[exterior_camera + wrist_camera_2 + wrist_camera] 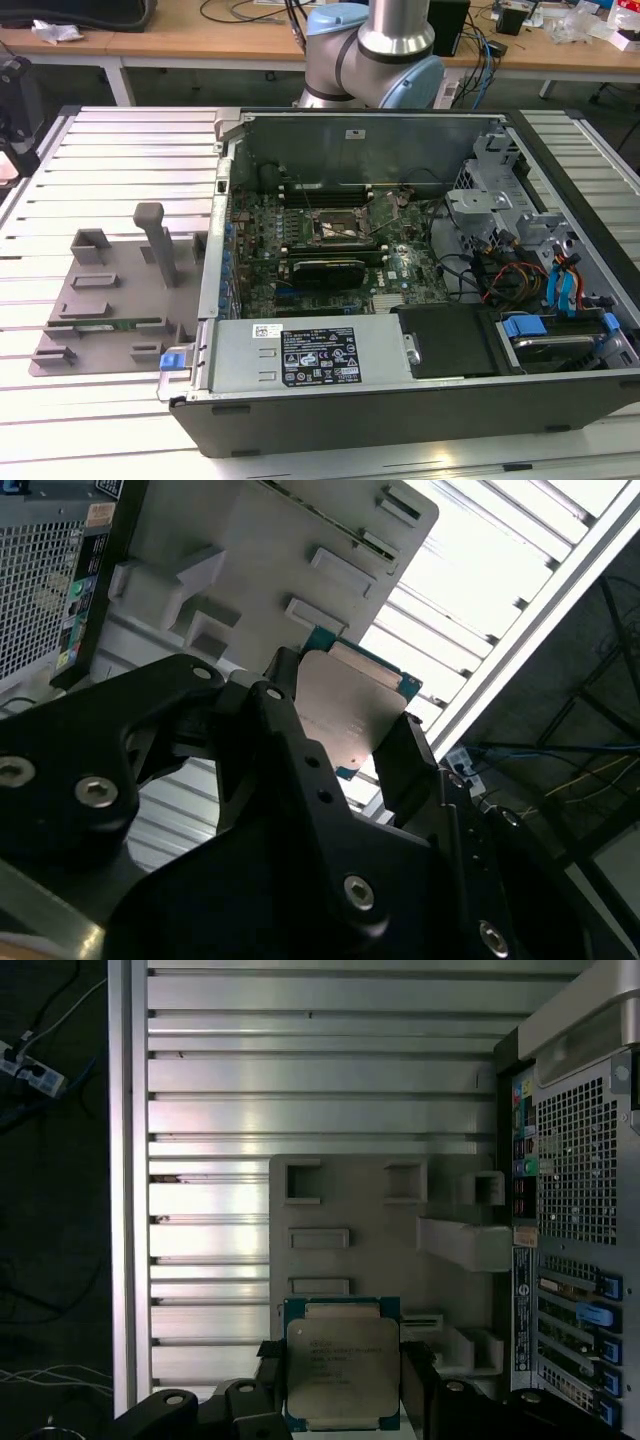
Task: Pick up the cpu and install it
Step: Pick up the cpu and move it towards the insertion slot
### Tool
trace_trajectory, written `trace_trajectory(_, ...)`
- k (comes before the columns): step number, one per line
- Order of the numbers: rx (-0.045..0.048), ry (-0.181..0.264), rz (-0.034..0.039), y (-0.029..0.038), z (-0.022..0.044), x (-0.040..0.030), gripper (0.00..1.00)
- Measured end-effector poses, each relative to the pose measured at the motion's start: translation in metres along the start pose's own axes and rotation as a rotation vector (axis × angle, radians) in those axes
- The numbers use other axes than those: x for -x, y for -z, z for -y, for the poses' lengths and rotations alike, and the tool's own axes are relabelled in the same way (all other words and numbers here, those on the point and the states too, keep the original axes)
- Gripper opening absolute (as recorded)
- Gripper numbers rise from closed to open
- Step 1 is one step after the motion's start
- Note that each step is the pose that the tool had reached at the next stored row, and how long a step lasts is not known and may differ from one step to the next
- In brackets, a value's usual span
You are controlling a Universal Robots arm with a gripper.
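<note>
First wrist view: small flat square cpu (342, 1370) with pale silvery metal top and thin teal rim, face-on to the camera, clamped by two opposite edges in the black end effector (342, 1392), one dark finger (416, 1390) pressed against each side. Second wrist view: same cpu (350, 715) seen at a slant, gripped in the end effector (345, 732) between the black fingers (400, 765), lifted clear of everything below. Behind it in both wrist views, a flat grey plastic parts tray (350, 1210) with raised blocks and slots, lying on the ribbed silver aluminium tabletop (210, 1070). Just beside the tray, the perforated rear panel of the black and grey computer case (570, 1210). Exterior view: case (400, 400) lying open on its side, green motherboard (400, 270) exposed, square black metal socket frame (345, 228) near its middle; tray (110, 300) toward the exterior view's left; grey and pale blue robot arm (385, 40) behind the case.
</note>
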State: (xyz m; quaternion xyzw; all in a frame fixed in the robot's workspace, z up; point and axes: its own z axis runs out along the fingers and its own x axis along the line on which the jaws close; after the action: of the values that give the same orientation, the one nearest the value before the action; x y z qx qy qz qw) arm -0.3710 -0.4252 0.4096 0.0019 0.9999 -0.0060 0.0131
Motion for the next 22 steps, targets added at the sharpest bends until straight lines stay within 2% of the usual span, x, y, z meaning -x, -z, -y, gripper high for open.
trace_trajectory(3, 0.0001, 0.0, 0.0001, 0.0124, 0.0002, 0.0003, 0.55)
trace_trajectory(9, 0.0, 0.0, 0.0, 0.0308, 0.0004, 0.0008, 0.55)
trace_trajectory(13, 0.0006, 0.0, -0.0001, 0.0312, 0.0003, 0.0011, 0.55)
trace_trajectory(18, 0.0007, 0.0, -0.0001, 0.0307, -0.0078, 0.0155, 0.55)
trace_trajectory(22, 0.0006, 0.0, 0.0, 0.0303, -0.0102, 0.0255, 0.55)
